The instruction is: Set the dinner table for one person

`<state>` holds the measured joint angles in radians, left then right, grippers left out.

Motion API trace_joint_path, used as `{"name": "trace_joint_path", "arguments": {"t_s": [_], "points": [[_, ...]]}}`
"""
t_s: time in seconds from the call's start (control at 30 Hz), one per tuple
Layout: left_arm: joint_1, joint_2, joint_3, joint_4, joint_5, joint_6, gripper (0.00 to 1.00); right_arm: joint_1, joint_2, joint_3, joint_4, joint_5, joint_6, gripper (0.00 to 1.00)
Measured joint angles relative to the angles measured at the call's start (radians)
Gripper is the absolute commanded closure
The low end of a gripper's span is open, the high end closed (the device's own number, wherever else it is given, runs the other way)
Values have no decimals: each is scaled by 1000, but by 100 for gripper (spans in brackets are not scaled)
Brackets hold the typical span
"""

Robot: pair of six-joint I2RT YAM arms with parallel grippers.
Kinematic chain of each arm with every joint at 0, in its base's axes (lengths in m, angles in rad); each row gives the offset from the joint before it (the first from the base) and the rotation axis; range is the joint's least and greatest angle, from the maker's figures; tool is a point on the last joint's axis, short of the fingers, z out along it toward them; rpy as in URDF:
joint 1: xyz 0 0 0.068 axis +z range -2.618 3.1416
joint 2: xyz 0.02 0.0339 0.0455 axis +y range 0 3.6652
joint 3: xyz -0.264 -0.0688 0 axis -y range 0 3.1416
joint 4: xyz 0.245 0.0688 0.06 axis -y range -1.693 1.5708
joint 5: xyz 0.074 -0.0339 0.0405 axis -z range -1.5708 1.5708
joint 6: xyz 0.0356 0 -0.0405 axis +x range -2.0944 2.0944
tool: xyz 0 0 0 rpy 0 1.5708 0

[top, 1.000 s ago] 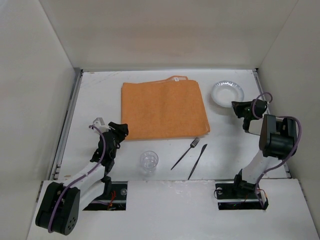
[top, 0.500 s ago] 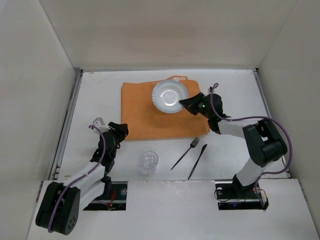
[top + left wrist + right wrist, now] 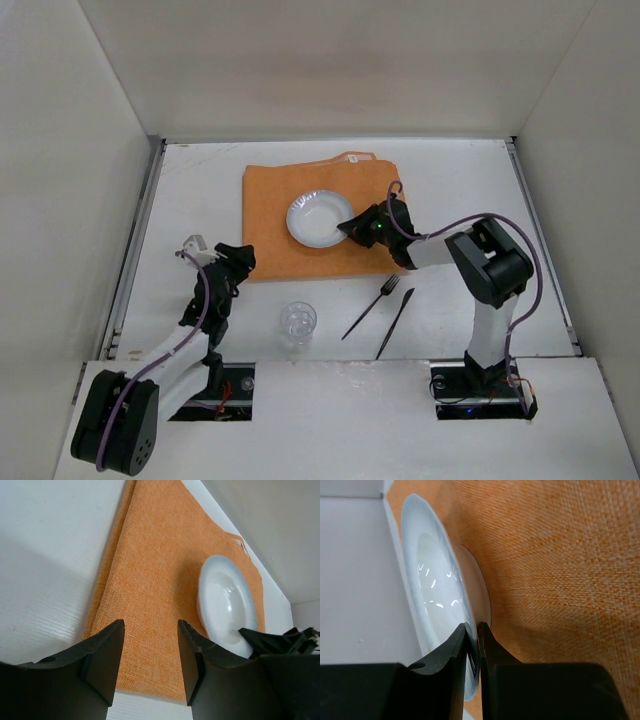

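Note:
A white plate (image 3: 318,218) is over the middle of the orange cloth (image 3: 270,190) on the white dinner table (image 3: 470,280). My right gripper (image 3: 350,225) is shut on the plate's near right rim; in the right wrist view the plate (image 3: 437,587) sits edge-on between the pinched fingers (image 3: 487,650). I cannot tell whether the plate rests on the cloth. My left gripper (image 3: 240,258) is open and empty at the cloth's near left corner; its view shows the cloth (image 3: 150,580), the plate (image 3: 225,605) and the right gripper holding it.
A clear glass (image 3: 298,322) stands near the front edge. A fork (image 3: 372,305) and a knife (image 3: 395,322) lie side by side to the right of it. Walls close in three sides, with a metal rail (image 3: 135,250) on the left.
My right gripper took the plate from the table's far right corner and carried it left over the cloth, then nearer toward the cloth's middle. The left arm barely moved.

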<state>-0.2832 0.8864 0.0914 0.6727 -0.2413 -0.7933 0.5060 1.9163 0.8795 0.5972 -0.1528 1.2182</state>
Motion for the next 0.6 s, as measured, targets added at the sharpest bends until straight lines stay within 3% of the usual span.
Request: {"name": "trace_joint_path", "arguments": {"t_s": [0.1,0.2,0.27,0.43,0.6], "points": [[4,-16,0,-2,-2,0,56,16,42,14,0,3,16,76],[4,-39,0,-16,-6,3,56,21,42,23,5,19,20,53],[3,-69,0,-46,-7,10,52,24,38,23,8,31,17,43],[-47,-242,37,-251,-4,41,38,26,-35,9,-15,54,-27,30],[-233,-460,200,-566,-16,90,33,24,-207,-71,-74,102,-129,27]]}}
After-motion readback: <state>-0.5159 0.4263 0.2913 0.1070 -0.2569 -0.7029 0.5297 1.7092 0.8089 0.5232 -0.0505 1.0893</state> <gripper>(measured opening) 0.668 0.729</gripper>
